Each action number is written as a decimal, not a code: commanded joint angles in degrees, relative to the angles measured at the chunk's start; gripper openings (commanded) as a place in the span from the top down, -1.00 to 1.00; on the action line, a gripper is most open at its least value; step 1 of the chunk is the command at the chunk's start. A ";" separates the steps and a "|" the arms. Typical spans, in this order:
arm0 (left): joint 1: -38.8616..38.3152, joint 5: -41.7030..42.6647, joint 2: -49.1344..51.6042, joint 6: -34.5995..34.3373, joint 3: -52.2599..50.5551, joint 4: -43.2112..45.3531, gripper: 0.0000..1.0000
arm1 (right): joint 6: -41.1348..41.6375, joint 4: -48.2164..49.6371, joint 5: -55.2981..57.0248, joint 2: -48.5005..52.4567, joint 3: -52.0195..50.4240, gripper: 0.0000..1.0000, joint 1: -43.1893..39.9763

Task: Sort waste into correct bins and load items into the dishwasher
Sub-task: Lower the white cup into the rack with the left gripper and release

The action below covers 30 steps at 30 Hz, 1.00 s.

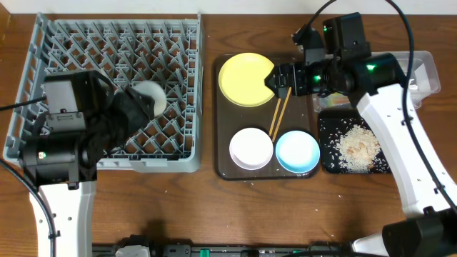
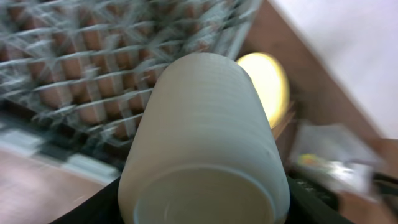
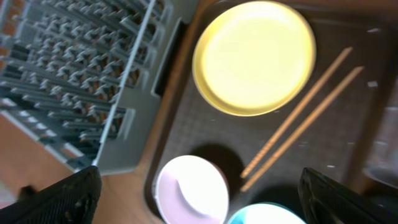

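My left gripper is shut on the small white cup, holding it over the grey dish rack; the cup fills the left wrist view. My right gripper is open and empty above the brown tray, at the right edge of the yellow plate. The two chopsticks lie beside the plate. The white bowl and light blue bowl sit at the tray's front. In the right wrist view I see the plate, chopsticks and white bowl.
The dark brown serving tray lies right of the rack. A black tray holds rice scraps. A clear tub stands behind it, partly hidden by my right arm. The wrapper and napkin do not show clearly.
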 commanded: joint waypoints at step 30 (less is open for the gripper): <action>-14.03 -13.14 28.79 3.26 -0.61 -5.75 0.11 | -1.79 -2.80 4.59 1.05 0.22 -0.98 0.94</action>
